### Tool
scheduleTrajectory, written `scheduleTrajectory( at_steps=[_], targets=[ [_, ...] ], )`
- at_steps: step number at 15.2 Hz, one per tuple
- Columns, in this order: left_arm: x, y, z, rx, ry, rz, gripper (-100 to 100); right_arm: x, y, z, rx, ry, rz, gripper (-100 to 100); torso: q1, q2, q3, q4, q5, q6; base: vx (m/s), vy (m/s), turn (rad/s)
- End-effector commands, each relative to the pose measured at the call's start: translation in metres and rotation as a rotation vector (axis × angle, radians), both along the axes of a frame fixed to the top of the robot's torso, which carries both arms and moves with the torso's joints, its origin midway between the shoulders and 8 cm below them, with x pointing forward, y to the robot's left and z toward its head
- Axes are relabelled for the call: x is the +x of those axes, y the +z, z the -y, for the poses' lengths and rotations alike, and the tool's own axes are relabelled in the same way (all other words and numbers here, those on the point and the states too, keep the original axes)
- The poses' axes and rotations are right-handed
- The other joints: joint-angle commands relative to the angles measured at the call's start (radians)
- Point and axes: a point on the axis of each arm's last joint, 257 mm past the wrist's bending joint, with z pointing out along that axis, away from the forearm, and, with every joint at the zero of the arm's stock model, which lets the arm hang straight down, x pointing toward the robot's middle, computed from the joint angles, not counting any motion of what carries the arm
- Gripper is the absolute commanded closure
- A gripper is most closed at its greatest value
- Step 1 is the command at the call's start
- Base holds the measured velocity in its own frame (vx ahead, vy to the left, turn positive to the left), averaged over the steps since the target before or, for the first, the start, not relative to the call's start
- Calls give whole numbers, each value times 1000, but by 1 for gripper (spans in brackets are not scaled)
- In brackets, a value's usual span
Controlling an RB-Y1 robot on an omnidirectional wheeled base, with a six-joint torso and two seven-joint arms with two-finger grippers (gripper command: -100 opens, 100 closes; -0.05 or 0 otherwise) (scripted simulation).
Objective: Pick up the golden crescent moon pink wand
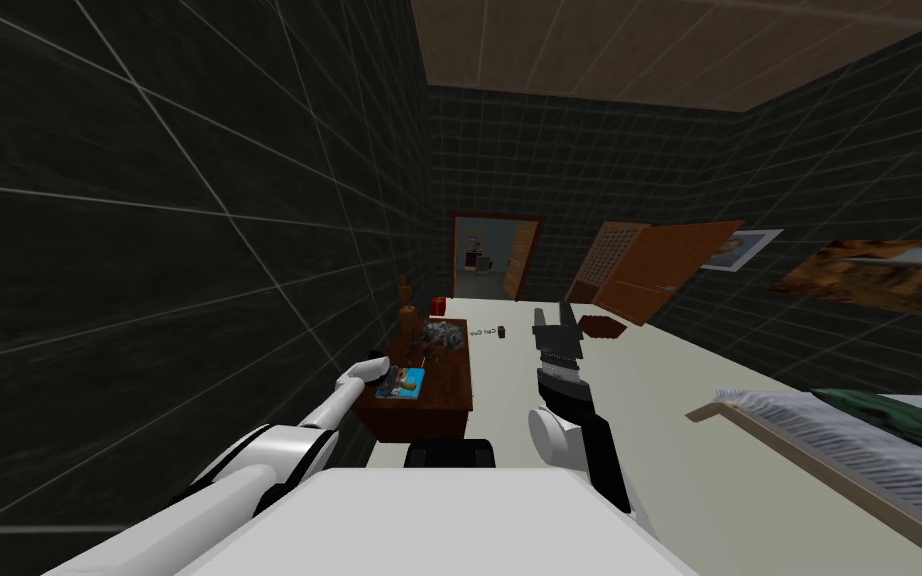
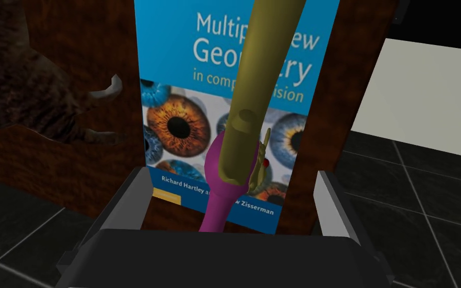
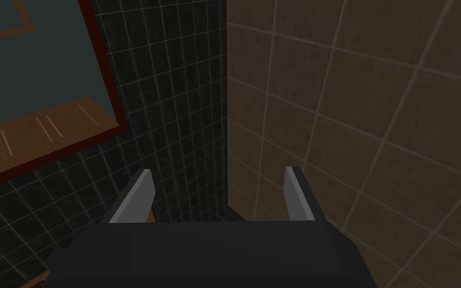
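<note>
Left gripper (image 2: 233, 174) hangs open over the wand (image 2: 244, 125), its two fingers (image 2: 135, 192) well apart on either side of the shaft and touching neither side. The wand has a pink handle nearest the gripper body and a long dull-gold part running away from it, with a small gold piece beside the join. It lies on a blue book (image 2: 174, 75) whose cover shows eyes and white lettering. The book rests on a dark brown table (image 2: 74, 165). A brown furry thing (image 2: 19, 90) with pale curved claws sits on the table just beside the book. In the head view the table stands against the dark tiled wall (image 1: 149, 200). The right gripper (image 3: 218, 172) is raised apart from the table, fingers spread and holding nothing.
</note>
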Motion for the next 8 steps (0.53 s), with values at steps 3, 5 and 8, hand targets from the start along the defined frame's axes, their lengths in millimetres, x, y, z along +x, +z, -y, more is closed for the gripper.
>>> scheduleTrajectory(
  at_steps=[3, 5, 8],
  targets=[
    [-8, -12, 6, -1, 5, -3, -100, 0, 0, 0, 0, 0, 0, 0, 1, 0, 0, 0, 0, 0, 22, 15, -26],
    [-13, -19, 10, -1, 8, -2, -100, 0, 0, 0, 0, 0, 0, 0, 1, 1, 1, 0, 0, 0, 0, 9, -13],
    [-12, -18, 10, -2, 8, -3, 100, 0, 0, 0, 0, 0, 0, 0, 0, 2, 1, 0, 0, 0, -3, 4, -10]
  ],
)
